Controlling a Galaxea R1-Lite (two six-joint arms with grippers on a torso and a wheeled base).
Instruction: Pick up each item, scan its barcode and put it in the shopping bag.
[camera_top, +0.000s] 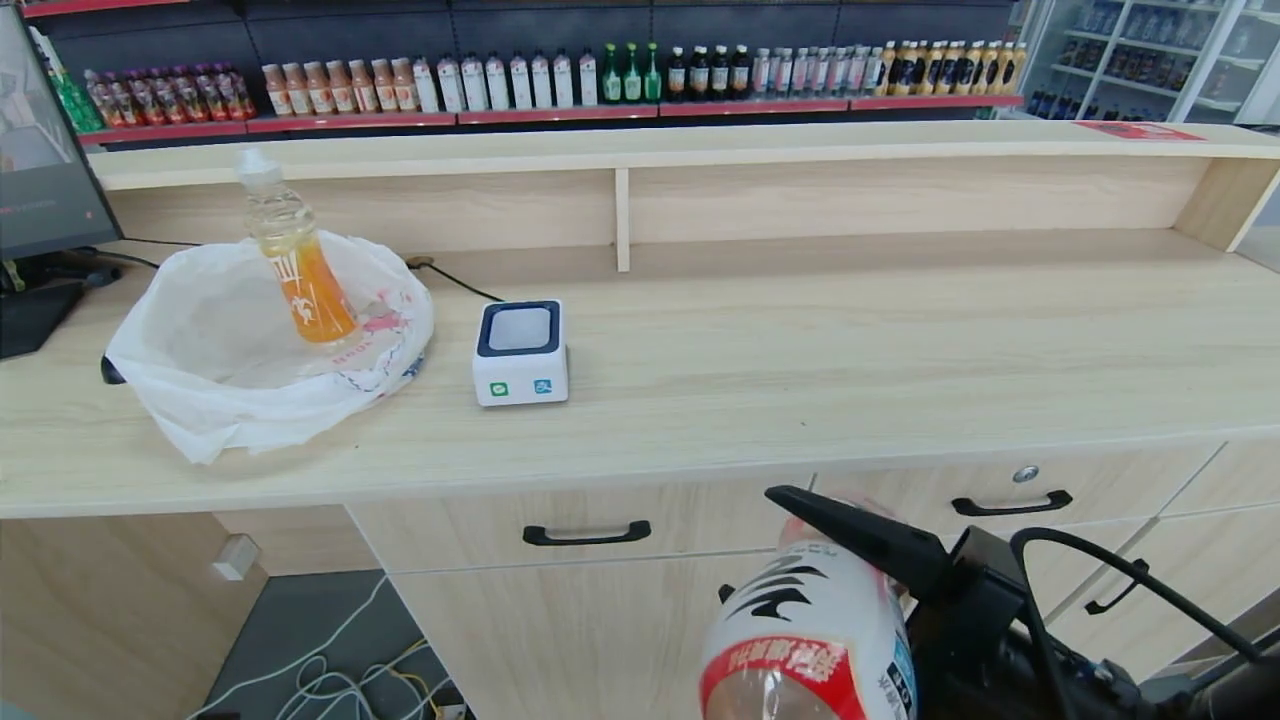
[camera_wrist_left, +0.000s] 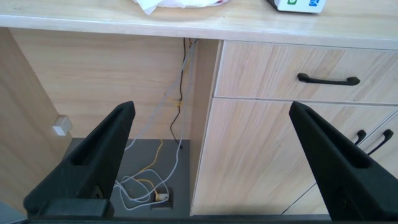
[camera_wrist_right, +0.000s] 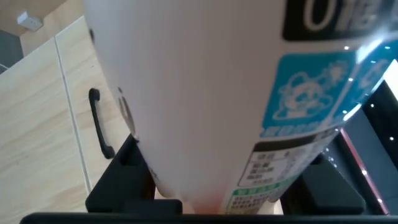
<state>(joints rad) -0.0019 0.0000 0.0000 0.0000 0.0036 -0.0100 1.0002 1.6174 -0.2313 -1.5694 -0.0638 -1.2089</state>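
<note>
My right gripper (camera_top: 790, 545) is shut on a white-labelled bottle (camera_top: 805, 630) with a red band, held low in front of the counter's drawers. In the right wrist view that bottle (camera_wrist_right: 205, 93) sits between the black fingers (camera_wrist_right: 124, 174). The white box scanner (camera_top: 520, 352) rests on the wooden counter (camera_top: 800, 360). To its left lies the white shopping bag (camera_top: 200, 370), mouth spread, with an orange drink bottle (camera_top: 295, 260) leaning inside. My left gripper (camera_wrist_left: 208, 124) is open with nothing in it, below the counter edge and facing the cabinet; the bag's edge (camera_wrist_left: 168, 5) and the scanner (camera_wrist_left: 298, 5) show above it.
A monitor (camera_top: 40, 170) stands at the counter's far left, with a cable running behind the bag. A raised shelf (camera_top: 640, 150) backs the counter. Drawers with black handles (camera_top: 585, 535) lie below, and loose cables (camera_wrist_left: 149, 186) are on the floor.
</note>
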